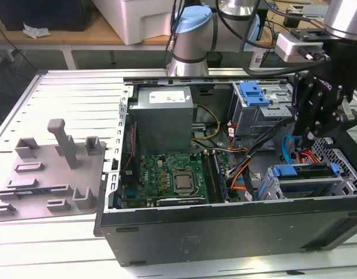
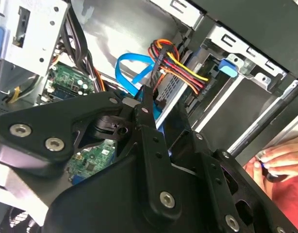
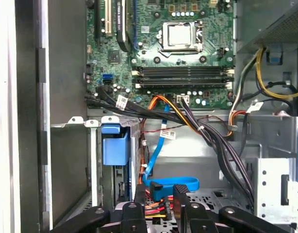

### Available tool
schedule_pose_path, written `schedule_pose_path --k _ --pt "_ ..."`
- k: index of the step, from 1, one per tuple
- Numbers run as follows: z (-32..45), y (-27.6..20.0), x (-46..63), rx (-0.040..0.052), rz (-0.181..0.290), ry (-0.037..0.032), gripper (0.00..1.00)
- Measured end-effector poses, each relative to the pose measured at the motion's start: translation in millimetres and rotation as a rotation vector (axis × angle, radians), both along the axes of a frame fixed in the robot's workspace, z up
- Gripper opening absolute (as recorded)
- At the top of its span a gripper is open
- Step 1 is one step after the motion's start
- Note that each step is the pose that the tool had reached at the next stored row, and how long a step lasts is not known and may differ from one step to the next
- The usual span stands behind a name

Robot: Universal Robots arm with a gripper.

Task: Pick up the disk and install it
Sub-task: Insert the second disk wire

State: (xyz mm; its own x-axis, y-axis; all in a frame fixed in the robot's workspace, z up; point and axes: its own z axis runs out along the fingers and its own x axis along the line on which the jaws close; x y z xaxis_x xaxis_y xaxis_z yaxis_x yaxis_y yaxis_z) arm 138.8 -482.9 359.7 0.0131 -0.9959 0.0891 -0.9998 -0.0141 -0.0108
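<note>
- Seemingly the task is near its end. Reading the exterior view from its left: a grey moulded plastic fixture [image 1: 50, 168] rests on the pale slatted metal surface [image 1: 62, 87], beside the open black computer case [image 1: 225, 232].
- Inside the case come a green motherboard [image 1: 172, 180], a grey boxed power supply [image 1: 164, 116], then a grey metal drive cage topped by a blue plastic latch [image 1: 253, 93].
- At the exterior view's right, the disk [image 1: 300, 171], shown by its blue plastic carrier frame, lies in the low drive bay at the case's corner. Its silver body is not clearly visible.
- The black end effector [image 1: 309, 139] hovers just above that bay. Its fingers stand apart with nothing between them.
- Judging from this, the disk looks picked up and placed. Whether it is fully seated cannot be told.
- The first wrist view adds the gap between the end effector's fingers [image 3: 141, 196], with red and yellow cables [image 3: 156, 206] behind it.
- The second wrist view adds a person's hand [image 2: 280, 160] outside the case.
</note>
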Motion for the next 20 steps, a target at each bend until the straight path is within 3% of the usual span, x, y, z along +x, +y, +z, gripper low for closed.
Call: schedule_pose_path --k 6,9,13,14,20 --pt "-1.0 9.3 -2.1 -0.0221 0.029 0.0 0.36" --pt "-1.2 11.7 -2.2 -0.0353 0.041 0.0001 0.36" --pt "-2.9 13.3 -2.2 -0.074 0.05 0.0008 0.36" --pt "-3.6 13.5 -2.2 -0.0786 0.048 0.001 0.36" --pt "-4.4 18.4 -2.1 -0.0788 0.032 0.0016 0.36"
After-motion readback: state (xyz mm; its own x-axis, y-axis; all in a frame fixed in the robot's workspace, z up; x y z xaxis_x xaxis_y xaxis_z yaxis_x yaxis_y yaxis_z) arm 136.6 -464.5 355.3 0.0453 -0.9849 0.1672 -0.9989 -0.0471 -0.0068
